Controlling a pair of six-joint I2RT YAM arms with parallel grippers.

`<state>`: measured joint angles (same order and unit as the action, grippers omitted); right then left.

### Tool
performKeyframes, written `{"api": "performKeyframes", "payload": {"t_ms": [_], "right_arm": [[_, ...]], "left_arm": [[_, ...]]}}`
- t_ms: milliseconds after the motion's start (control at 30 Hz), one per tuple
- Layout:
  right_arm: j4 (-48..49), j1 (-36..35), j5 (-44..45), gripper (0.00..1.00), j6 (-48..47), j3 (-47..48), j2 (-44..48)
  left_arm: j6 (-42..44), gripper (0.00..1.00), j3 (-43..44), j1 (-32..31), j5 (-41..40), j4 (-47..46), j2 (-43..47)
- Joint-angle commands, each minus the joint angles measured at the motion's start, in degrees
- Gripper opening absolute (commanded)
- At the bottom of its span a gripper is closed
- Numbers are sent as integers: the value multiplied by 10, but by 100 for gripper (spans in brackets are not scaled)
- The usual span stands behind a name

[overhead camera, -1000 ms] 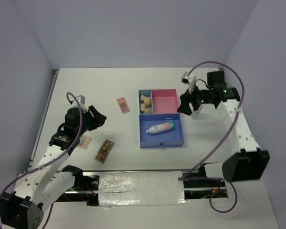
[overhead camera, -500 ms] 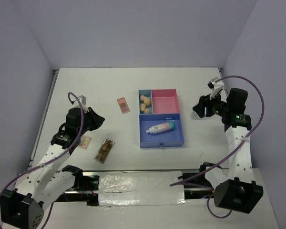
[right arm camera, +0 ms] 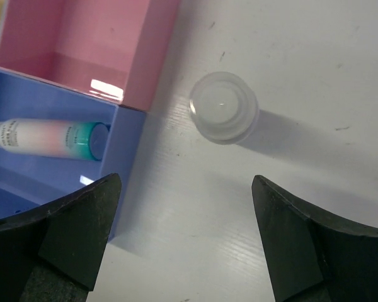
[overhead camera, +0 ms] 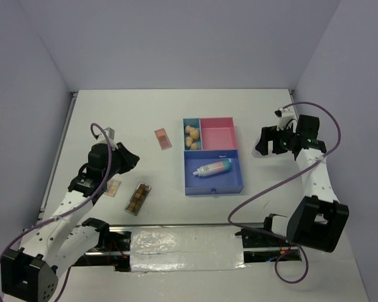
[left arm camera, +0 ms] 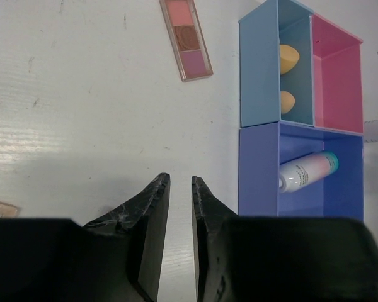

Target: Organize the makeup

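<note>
Desk (overhead camera: 132, 113) is carrying the compartment tray (overhead camera: 214, 187). My right hand (right arm camera: 186, 182) is hovering, fingers wide apart, above the white container (right arm camera: 223, 107), which is standing just beside the pink compartment. My left hand (left arm camera: 179, 182) is hanging nearly together, gripping nothing. Bottle (overhead camera: 213, 168) is lying in the blue compartment. Brown palette (overhead camera: 138, 198), pink palette (overhead camera: 163, 139) and multicolour palette (overhead camera: 113, 187) are lying left of the tray. Sponges (overhead camera: 191, 133) are sitting in the light-blue compartment.

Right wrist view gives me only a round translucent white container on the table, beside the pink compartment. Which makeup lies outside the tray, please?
Observer: Three flat rectangular eyeshadow palettes lie left of the blue-and-pink compartment tray: the pink palette, the brown palette, the multicolour palette.
Operator: Are the sponges stored?
Observer: Yes, the small beige egg-shaped sponges sit in the tray's light-blue compartment.
Operator: Does the left gripper hold anything?
Observer: No, nothing is between the fingers of the left gripper.
</note>
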<state>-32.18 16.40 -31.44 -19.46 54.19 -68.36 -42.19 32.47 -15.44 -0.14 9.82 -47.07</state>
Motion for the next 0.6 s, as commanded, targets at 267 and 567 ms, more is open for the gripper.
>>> {"api": "performKeyframes", "payload": {"t_ms": [267,567], "right_arm": [[145,3,24,88,-15,-1,-123],[176,-5,4,80,-22,26,-198]], "left_arm": [[-4,35,5,3,4,-24,0],[-4,35,11,3,5,-24,-7]]}}
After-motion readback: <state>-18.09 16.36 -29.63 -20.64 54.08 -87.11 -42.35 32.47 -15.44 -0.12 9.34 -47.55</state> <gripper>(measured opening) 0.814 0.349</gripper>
